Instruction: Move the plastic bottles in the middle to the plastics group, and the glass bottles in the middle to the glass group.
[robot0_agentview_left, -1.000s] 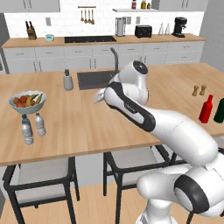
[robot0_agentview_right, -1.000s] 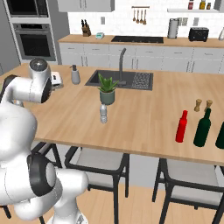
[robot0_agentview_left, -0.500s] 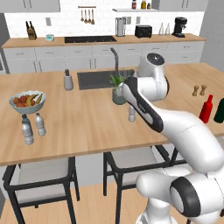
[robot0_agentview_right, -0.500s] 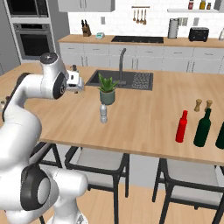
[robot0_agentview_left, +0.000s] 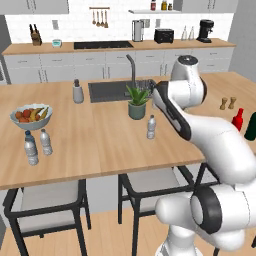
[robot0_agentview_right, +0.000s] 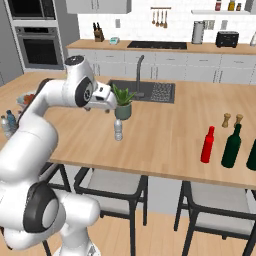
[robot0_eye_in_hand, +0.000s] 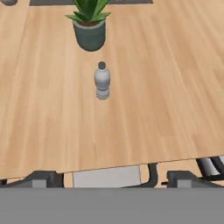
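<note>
1 clear bottle stands upright before the potted plant — gripper above, its fingers seemingly parted, holding nothing.

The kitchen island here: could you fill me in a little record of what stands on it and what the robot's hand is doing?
middle: one clear water bottle, upright, in front of the potted plant
left end: two clear bottles beside the fruit bowl
right end: red bottle next to dark green bottle
gripper: open, above the counter, holding nothing

Bright, even rendered light; soft faint shadows; slightly blurry.
</note>
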